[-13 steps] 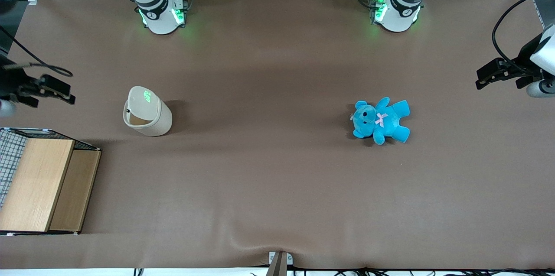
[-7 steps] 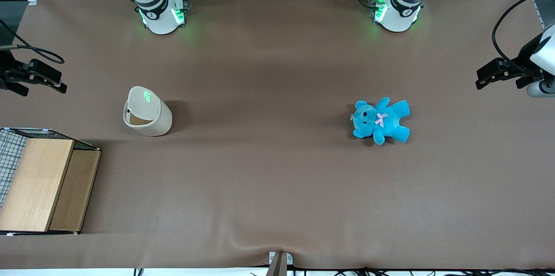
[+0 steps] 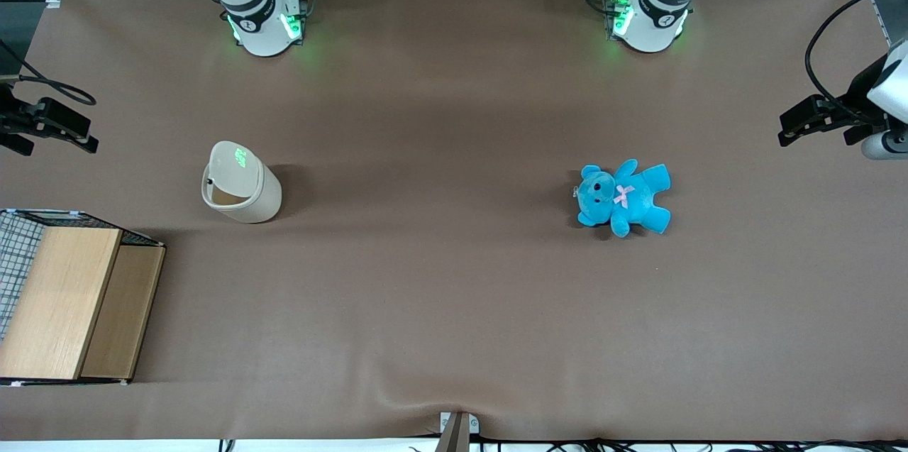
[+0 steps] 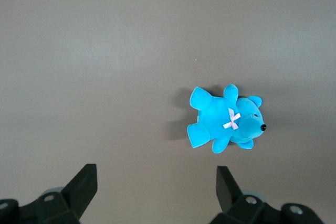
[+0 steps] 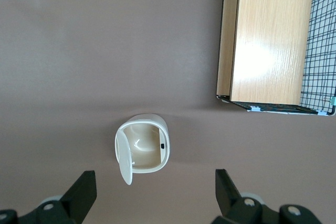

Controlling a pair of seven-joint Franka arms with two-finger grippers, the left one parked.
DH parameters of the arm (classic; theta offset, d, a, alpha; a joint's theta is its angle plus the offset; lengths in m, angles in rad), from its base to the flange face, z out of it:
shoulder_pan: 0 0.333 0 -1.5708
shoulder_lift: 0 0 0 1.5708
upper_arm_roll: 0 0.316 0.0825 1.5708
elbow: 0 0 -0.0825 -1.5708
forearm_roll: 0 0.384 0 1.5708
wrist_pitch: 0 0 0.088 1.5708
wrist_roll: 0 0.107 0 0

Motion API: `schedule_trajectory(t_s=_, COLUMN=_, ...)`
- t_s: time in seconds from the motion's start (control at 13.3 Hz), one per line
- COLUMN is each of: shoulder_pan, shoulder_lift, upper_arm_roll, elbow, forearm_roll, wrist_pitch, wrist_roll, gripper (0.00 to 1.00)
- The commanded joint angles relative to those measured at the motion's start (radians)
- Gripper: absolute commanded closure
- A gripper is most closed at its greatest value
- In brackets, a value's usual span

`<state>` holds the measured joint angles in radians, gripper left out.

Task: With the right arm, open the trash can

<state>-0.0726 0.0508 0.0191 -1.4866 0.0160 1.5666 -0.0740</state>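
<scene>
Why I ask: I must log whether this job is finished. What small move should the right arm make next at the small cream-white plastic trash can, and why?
Probably just a short retreat upward, without touching the bin. The cream-white plastic trash can already has its flat flip lid swung up, showing the tan inside. The black two-finger gripper hangs open above it, apart from it and holding nothing.

Even, bright overhead light; soft shadows fall beside the trash can (image 3: pixel 241 189) and teddy bear (image 3: pixel 623 196). Glare streaks the wooden box (image 5: pixel 268 40). Focus is sharp.
</scene>
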Motion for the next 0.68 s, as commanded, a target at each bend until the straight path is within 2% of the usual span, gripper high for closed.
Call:
schedule_trajectory(t_s=0.0, shoulder_pan=-0.018, shoulder_lift=-0.022, upper_arm_roll=0.015, elbow=-0.018, forearm_roll=-0.019, wrist_pitch=-0.008, wrist_roll=0.005, gripper=0.0)
schedule_trajectory(t_s=0.6, shoulder_pan=-0.012, shoulder_lift=-0.011, upper_arm_roll=0.018, elbow=-0.007, forearm_roll=-0.019, wrist_pitch=-0.007, wrist_roll=0.002, gripper=0.0)
